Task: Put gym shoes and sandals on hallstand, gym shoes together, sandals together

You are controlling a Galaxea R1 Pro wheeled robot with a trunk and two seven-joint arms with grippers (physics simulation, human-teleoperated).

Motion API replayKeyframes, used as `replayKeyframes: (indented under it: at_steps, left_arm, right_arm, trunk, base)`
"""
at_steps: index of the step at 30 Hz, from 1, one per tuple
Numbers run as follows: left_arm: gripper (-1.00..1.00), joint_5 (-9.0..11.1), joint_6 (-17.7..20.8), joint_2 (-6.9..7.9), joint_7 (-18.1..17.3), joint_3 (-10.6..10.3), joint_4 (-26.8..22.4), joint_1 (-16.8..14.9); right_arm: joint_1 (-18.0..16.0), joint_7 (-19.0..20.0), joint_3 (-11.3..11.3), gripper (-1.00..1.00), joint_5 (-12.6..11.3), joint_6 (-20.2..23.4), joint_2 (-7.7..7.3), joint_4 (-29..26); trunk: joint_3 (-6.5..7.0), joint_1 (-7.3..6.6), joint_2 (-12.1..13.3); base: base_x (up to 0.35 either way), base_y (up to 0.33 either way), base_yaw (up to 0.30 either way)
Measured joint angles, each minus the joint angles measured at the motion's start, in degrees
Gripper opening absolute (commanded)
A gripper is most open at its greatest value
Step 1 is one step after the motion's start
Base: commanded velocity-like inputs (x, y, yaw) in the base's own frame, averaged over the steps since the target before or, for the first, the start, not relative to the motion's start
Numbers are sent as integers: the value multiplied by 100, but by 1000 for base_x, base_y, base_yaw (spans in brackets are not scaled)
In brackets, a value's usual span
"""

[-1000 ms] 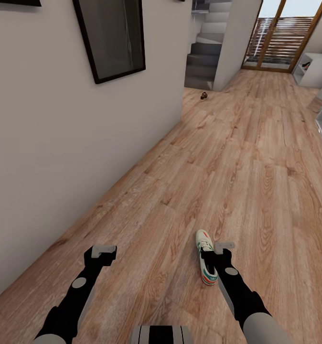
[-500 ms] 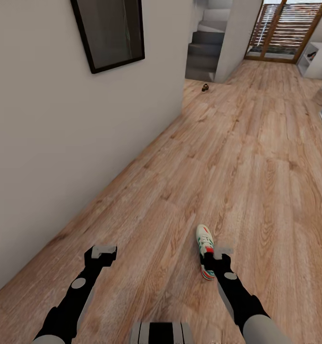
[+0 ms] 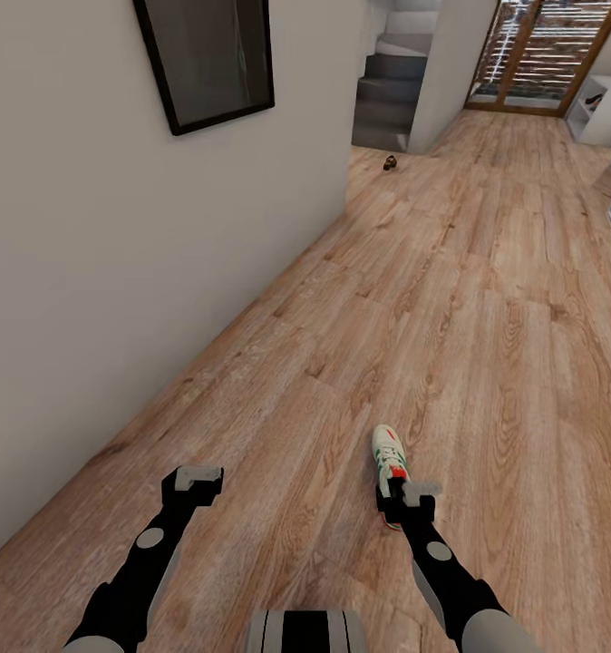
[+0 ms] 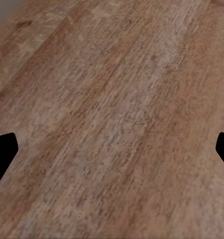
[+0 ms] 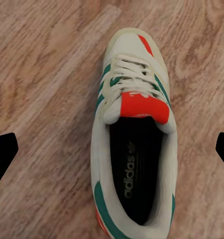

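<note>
Gym shoe [image 5: 134, 149]: lying upright on the corridor floor [image 3: 487, 299], toe pointing away from the robot.
Right gripper [image 3: 412, 494]: hanging directly over the shoe's heel end, fingers spread wide on either side, not touching it.
Left gripper [image 3: 193, 478]: hovering over bare planks, fingers apart, gripping nothing.
Small dark object [image 3: 390, 163]: sitting far down the corridor near the stairs [image 3: 387, 91]; too small to identify.

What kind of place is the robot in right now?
Likely a home corridor: long wood plank floor, a staircase at the far end, a glazed door beyond, and a gym shoe on the floor.
</note>
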Motion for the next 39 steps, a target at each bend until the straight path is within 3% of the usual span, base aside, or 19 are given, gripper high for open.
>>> replayKeyframes:
  at_steps: [21,34,39]
  left_arm:
    - [100,0,0,14,-59,4,1,-2]
    - [100,0,0,16,-59,-1,0,0]
    - [100,0,0,16,-59,2,0,0]
  right_arm:
    - [1,0,-10,100,-13,-99,-44,10]
    - [1,-1,-10,100,-13,-99,-44,2]
    - [0,-1,-6,100,-13,-99,-44,2]
  trunk:
    - [-608,55,-28]
    - [-646,54,-28]
    - [-769,67,-35]
  base:
    - [0,0,-21]
    - [0,0,-41]
    - [0,0,-2]
